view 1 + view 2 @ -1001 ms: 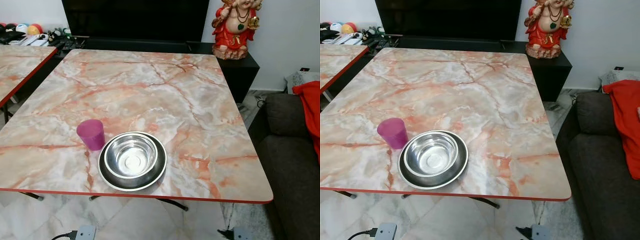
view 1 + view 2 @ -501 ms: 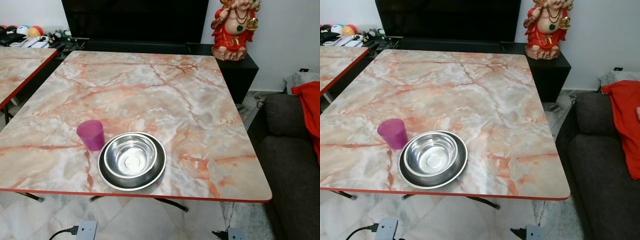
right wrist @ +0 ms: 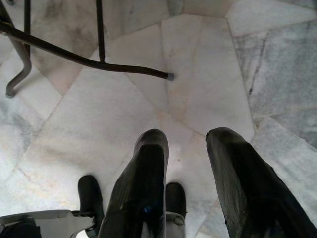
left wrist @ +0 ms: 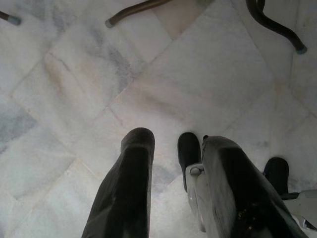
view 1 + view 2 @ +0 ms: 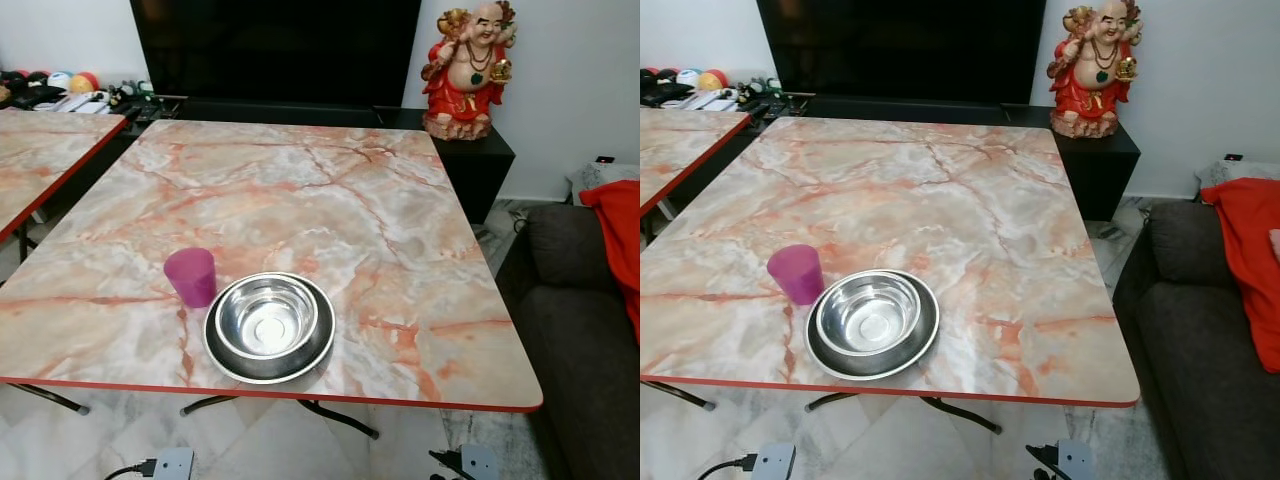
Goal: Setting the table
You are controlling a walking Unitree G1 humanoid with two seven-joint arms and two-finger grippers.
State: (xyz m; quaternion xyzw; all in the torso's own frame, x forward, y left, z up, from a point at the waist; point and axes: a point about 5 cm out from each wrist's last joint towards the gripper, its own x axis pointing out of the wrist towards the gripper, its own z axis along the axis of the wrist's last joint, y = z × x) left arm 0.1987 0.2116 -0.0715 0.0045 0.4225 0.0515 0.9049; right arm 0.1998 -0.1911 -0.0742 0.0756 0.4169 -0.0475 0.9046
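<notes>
Both my left end effector [image 4: 173, 148] and right end effector [image 3: 185, 144] hang released, empty. The steel bowl [image 5: 267, 319] looks rigid, slippery; I'd pinch its rim. The pink cup [image 5: 191, 276] seems light.

- Desks: two. One marble-patterned desk [image 5: 330, 190] straight ahead, a second desk [image 5: 40, 160] at left edge.
- Cups: one, purple cup [image 5: 191, 277].
- Steel bowls: one, bowl [image 5: 266, 319].
- Dark plates: one, plate [image 5: 318, 352] under the bowl.
- Red figurines: one, figurine [image 5: 466, 70] on the black cabinet [image 5: 478, 160].
- Sofas: one, grey sofa [image 5: 585, 340].
- Red cloths: one, cloth [image 5: 620, 230].
- Black screens: one, screen [image 5: 275, 50].
</notes>
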